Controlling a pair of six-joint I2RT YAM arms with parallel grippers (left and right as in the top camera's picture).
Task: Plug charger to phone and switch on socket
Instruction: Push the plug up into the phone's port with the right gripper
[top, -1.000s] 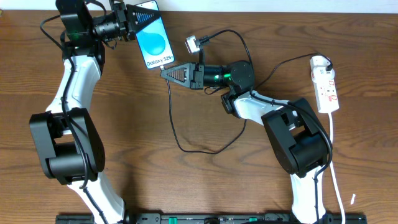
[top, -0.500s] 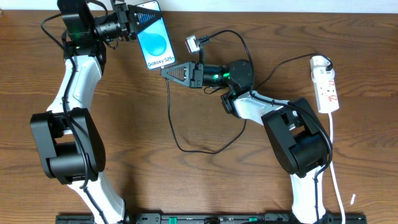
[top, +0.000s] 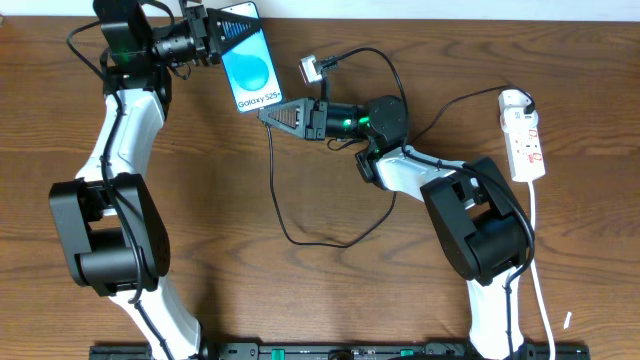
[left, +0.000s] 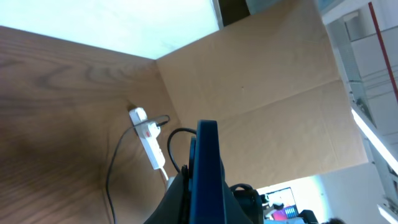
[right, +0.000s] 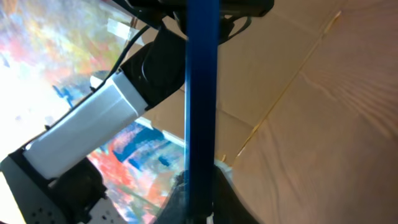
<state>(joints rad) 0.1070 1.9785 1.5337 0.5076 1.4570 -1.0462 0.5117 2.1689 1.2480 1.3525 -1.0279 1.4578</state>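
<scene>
The phone (top: 250, 70), blue screen up, hangs over the table's far left with its top end in my left gripper (top: 222, 30), which is shut on it. My right gripper (top: 266, 115) has its tips at the phone's bottom end and is shut on the plug end of the charger (top: 285, 215), whose thin black cable drops away from the tips. The plug tip itself is hidden. The left wrist view shows the phone (left: 207, 168) edge-on between the jaws of my left gripper (left: 202, 208). The right wrist view shows the phone's edge (right: 202, 93) rising from my right gripper (right: 202, 208). The socket (top: 525, 140) lies far right.
The charger cable loops across the middle of the table to under my right arm. The socket's thick white cord (top: 540, 260) runs down the right side. Another black cable (top: 455, 105) leads from the socket's top end toward my right arm.
</scene>
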